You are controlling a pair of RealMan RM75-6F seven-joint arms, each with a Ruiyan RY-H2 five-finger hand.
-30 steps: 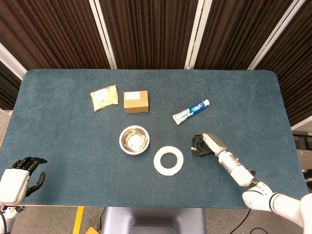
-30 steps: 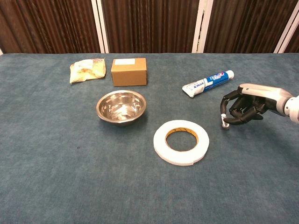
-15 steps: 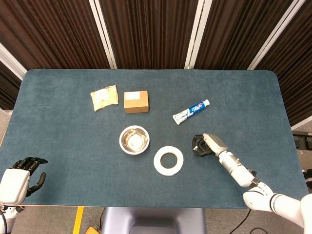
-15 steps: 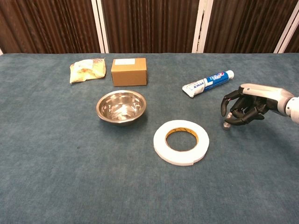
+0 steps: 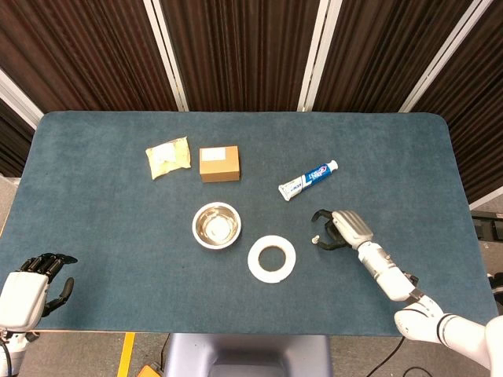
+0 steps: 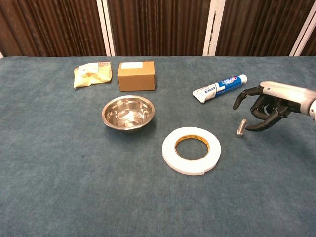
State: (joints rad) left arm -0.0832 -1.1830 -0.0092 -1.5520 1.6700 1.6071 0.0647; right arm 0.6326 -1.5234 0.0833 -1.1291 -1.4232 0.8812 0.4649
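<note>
Over the preceding second the right robot hand (image 6: 264, 106) had opened its fingers and drawn back from the small metal cylinder (image 6: 240, 127), which a moment earlier sat under its curled fingertips. The cylinder now stood free on the bench (image 6: 74, 168), just beside and below the fingertips, apart from them. In my judgement this amounted to a release: the piece had been set down or let go, and the hand held nothing, its fingers spread and half curled. The cylinder appeared short, silvery and smooth, standing on end; finer detail was too small to tell. The left robot hand (image 5: 31, 287) rested at the near bench edge, well apart, fingers loosely curled, holding nothing.
</note>
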